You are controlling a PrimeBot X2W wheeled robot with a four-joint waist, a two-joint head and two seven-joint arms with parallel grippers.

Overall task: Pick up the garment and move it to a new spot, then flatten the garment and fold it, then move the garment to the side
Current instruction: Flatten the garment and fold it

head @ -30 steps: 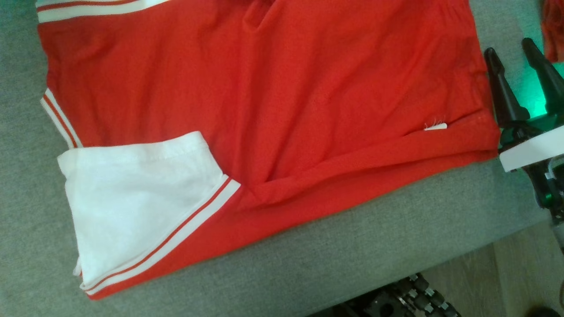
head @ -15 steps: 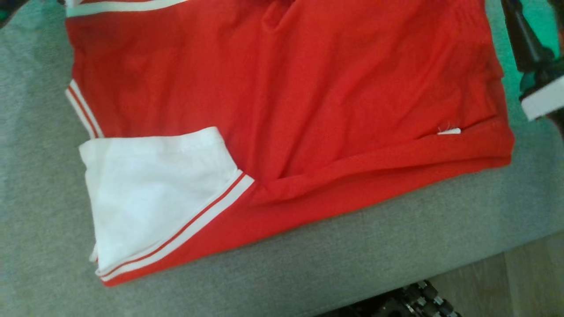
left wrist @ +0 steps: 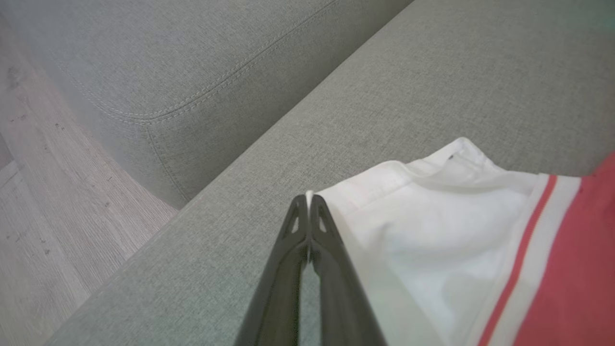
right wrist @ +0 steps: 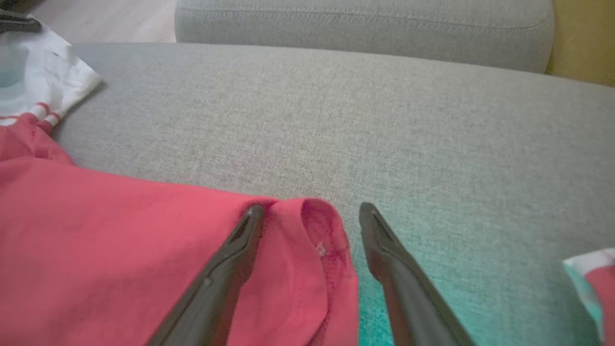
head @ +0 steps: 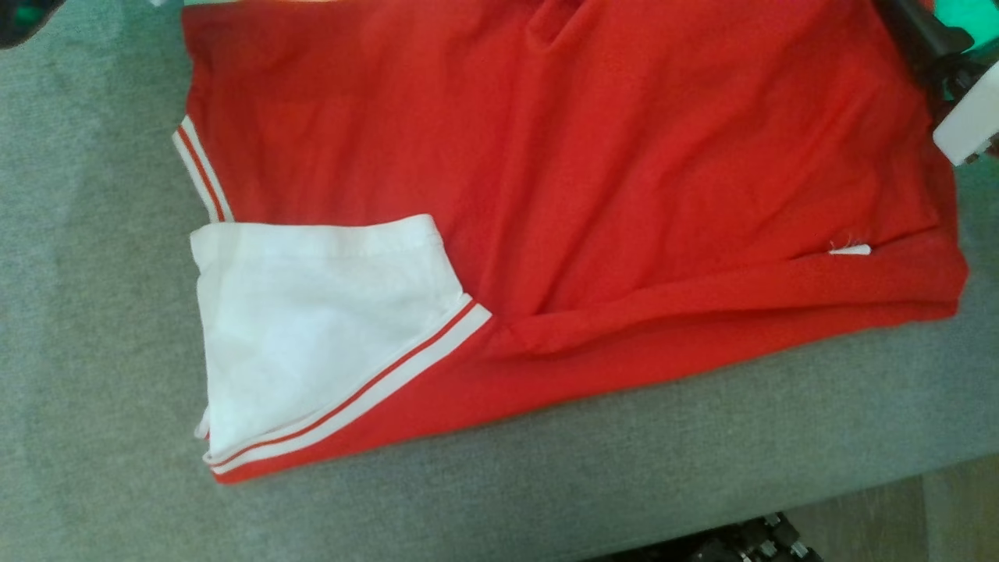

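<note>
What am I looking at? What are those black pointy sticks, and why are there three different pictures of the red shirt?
Those sticks are a robot's fingers. The robot has two arms, and each one ends in a gripper with two long dark fingers, like tongs. One picture comes from a camera on its head, looking down at a red shirt spread on a grey sofa. The other two come from little cameras on its wrists, looking along the fingers. In the left wrist picture, the left gripper is pinched shut on the edge of a white sleeve. In the right wrist picture, the right gripper is open, its fingers spread around a corner of the red cloth, not holding it yet. The robot's job is to fold the shirt.
</note>
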